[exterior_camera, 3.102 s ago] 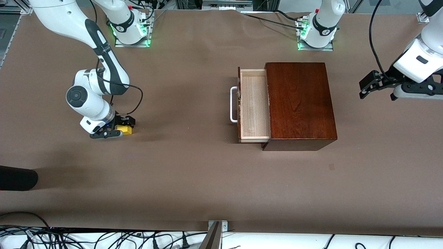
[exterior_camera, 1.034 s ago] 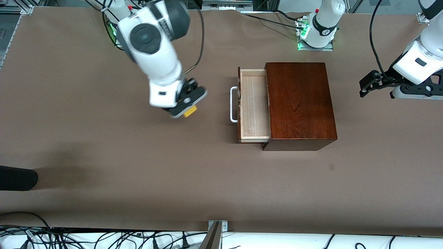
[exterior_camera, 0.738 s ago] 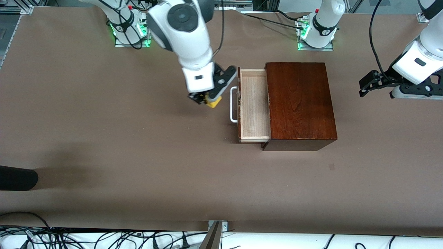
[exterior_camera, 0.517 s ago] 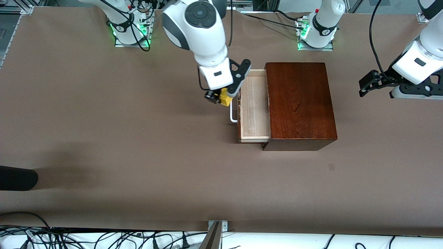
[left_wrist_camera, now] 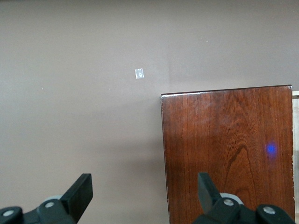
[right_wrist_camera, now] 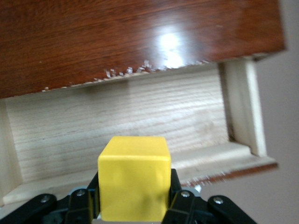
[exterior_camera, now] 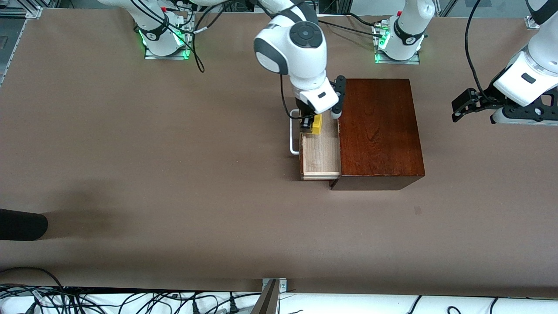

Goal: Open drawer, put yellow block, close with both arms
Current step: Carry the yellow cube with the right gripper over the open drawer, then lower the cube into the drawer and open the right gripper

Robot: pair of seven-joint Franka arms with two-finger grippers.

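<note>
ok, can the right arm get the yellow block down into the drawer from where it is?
Probably yes. The right gripper holds the yellow block over the open drawer, and the tray shows nothing in it.

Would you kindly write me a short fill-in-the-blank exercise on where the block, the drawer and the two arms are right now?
1. The right end effector holds the ____ block.
2. The block hangs over the ____ drawer.
3. The drawer's handle is ____ in colour.
4. The left end effector, over the table beside the wooden box, has its fingers ____.

Missing words: yellow; open; white; open
</note>
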